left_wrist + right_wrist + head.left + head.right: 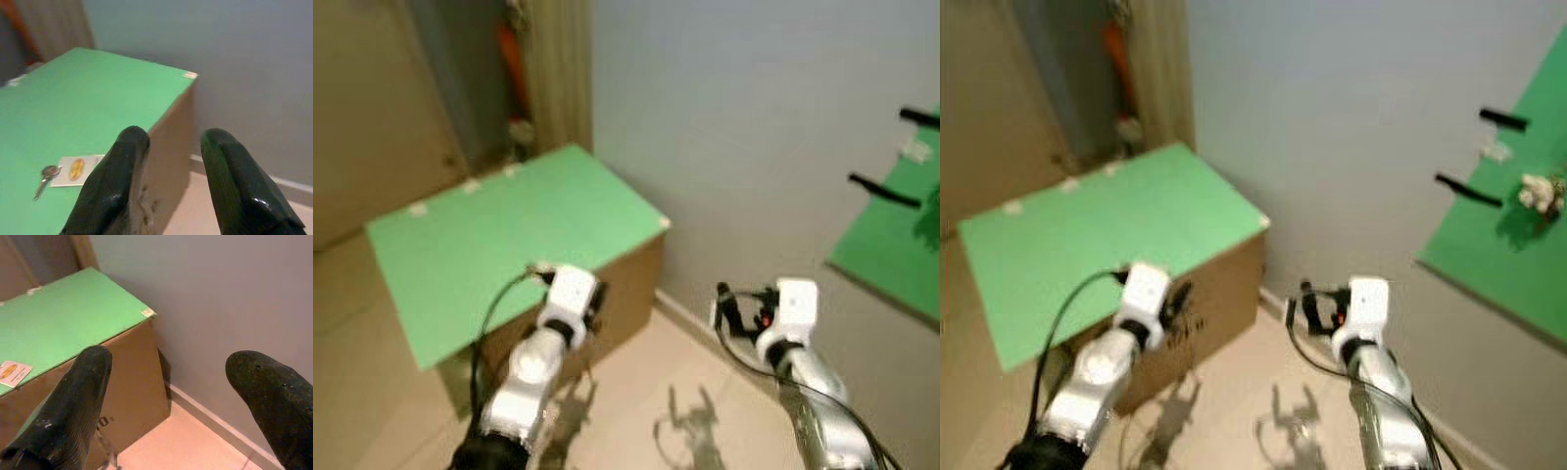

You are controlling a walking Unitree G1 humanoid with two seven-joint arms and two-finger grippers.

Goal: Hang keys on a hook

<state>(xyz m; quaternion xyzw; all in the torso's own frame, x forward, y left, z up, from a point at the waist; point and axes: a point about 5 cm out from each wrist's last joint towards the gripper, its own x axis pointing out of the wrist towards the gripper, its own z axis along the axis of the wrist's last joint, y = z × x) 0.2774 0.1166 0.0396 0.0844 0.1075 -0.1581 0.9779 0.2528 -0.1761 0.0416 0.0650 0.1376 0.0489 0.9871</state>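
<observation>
Left eye view: we hold both silver arms forward and low. The left gripper (590, 305) sits at the near edge of the green-topped cardboard box (509, 235); the right gripper (732, 311) hangs over the tiled floor (636, 392) near the grey wall (744, 147). A green board (891, 245) on the wall to our right carries two black hooks (884, 190).

Right eye view: same layout; a small pale object (1538, 192) hangs on the board, too blurred to identify.

Left wrist view: our two black fingers (115, 186) stand moderately apart, holding nothing. The key (45, 177) lies on the green top, touching a white tag (77, 169) with a yellow oval mark; its writing is unreadable. Both lie well below the fingertip.

Right wrist view: fingers (73, 416) spread wide, empty. The tag shows at the box's edge, and dark print on the cardboard side is illegible.
</observation>
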